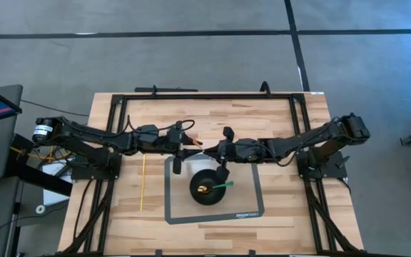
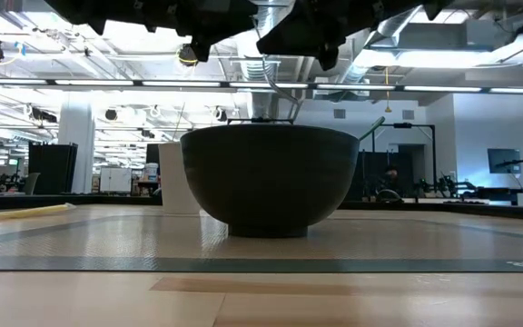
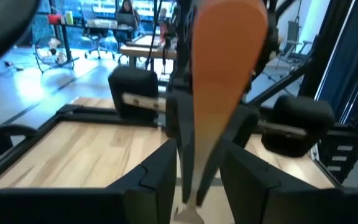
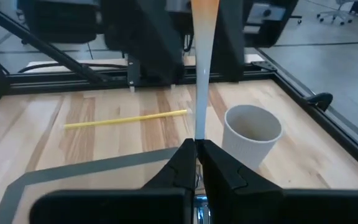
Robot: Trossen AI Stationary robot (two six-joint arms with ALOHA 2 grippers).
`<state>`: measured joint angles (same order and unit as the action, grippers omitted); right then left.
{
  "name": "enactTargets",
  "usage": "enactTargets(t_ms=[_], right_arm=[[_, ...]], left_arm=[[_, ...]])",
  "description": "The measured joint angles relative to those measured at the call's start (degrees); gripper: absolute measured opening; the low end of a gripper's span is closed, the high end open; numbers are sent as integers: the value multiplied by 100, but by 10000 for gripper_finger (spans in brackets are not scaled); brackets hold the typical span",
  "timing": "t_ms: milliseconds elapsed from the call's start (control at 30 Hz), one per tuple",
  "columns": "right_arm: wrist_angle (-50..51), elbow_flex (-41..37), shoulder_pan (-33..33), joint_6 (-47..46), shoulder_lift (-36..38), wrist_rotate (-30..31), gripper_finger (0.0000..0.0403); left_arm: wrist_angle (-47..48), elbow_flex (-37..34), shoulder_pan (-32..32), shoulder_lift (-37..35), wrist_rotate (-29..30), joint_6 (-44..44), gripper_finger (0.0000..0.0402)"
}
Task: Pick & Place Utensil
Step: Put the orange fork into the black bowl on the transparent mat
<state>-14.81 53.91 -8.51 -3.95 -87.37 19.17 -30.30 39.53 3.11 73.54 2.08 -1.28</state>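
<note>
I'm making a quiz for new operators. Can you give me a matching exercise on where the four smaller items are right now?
Things:
1. white cup
2. yellow stick
3. green utensil
4. orange utensil

Places:
A. in the black bowl
B. between the fingers of the right gripper
C. standing upright beside the bowl
D. lying on bare wood, off the grey mat

Pairs: 1-C, 2-D, 3-A, 4-B

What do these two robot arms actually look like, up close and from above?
Both arms are black and slim, jointed like bent elbows, each ending in a gripper: left gripper, right gripper. The fingers are dark, flat and wedge-shaped. Thin black cables loop along the arms, and the left base carries a silver cylinder.
</note>
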Motion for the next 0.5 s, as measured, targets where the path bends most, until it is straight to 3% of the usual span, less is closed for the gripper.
enactTargets(t_ms=[367,500], right_arm=[[-85,0,-2,-15,0,-11,12],[-85,0,2,-15,0,-8,15]], left_arm=[[-146,0,33,2,7,9,23],[-149,0,31,2,27,11,29]])
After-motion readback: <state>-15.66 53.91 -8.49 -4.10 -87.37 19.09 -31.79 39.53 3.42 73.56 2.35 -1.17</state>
